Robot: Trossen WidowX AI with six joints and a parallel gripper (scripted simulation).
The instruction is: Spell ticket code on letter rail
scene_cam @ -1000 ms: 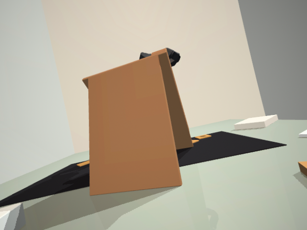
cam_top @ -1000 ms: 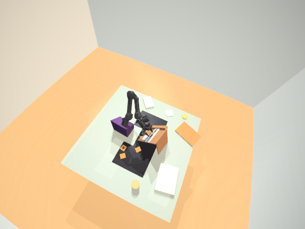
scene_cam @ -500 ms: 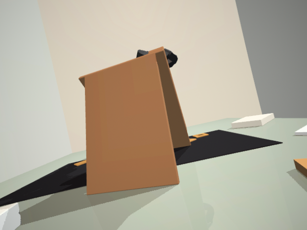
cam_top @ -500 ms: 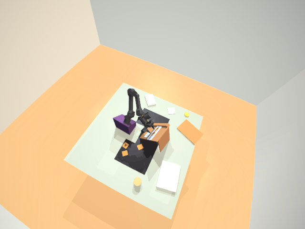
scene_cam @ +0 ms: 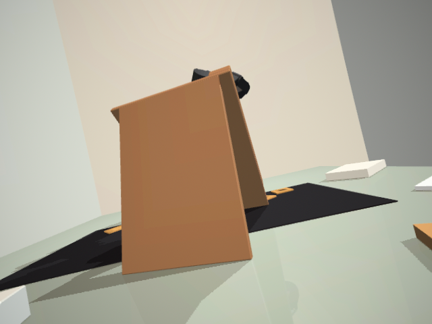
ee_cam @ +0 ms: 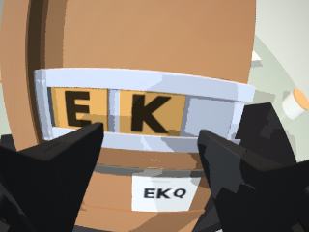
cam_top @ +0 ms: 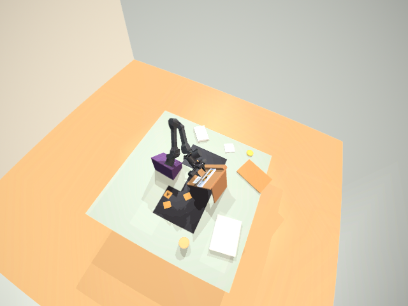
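Note:
The orange-brown board (cam_top: pixel 221 186) (scene_cam: pixel 181 167) carries the pale letter rail (ee_cam: pixel 145 77). In the wrist view the E tile (ee_cam: pixel 77 109) is at the rail's left and the K tile (ee_cam: pixel 150 112) near the middle, a narrow pale gap between them. The rail's right part shows bare. The white ticket (ee_cam: pixel 165 193) below reads EKQ. My gripper (ee_cam: pixel 152 132) (cam_top: pixel 197 174) is open and empty, its fingertips apart over the rail's lower edge, one by E's lower right, one right of K. In the exterior view the board mostly hides it.
Loose tiles (cam_top: pixel 167 194) (cam_top: pixel 187 196) (cam_top: pixel 167 204) lie on the black mat (cam_top: pixel 184 222); two more tiles (scene_cam: pixel 282 190) (scene_cam: pixel 271 197) lie behind the board. Around are a purple block (cam_top: pixel 173 171), white slabs (cam_top: pixel 201 133) (cam_top: pixel 225 235), an orange slab (cam_top: pixel 254 176), a yellow disc (cam_top: pixel 249 153) and a cylinder (cam_top: pixel 183 242).

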